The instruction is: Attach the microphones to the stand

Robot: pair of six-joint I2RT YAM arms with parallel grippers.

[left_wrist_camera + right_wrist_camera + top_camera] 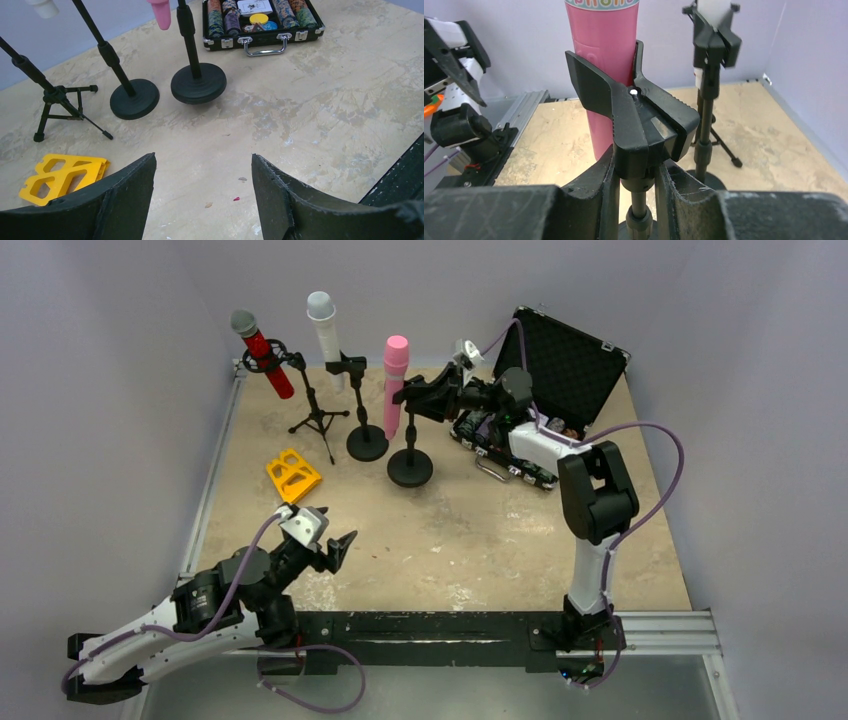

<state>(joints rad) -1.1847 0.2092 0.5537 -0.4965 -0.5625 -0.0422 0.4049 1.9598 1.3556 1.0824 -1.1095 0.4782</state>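
Observation:
The glittery red microphone (262,352) sits tilted in the tripod stand (318,420). The white microphone (325,328) stands in the clip of a round-base stand (367,443). The pink microphone (394,385) hangs in the black clip (644,115) of the nearer round-base stand (410,467). My right gripper (425,395) is shut on the base of that clip, just behind the pink microphone (601,60); its fingers press both sides (636,165). My left gripper (335,545) is open and empty over bare table (202,165), well in front of the stands.
A yellow plastic piece (293,475) lies left of my left gripper. An open black case (545,390) with poker chips sits at the back right, under the right arm. The table's metal rail (215,470) runs along the left edge.

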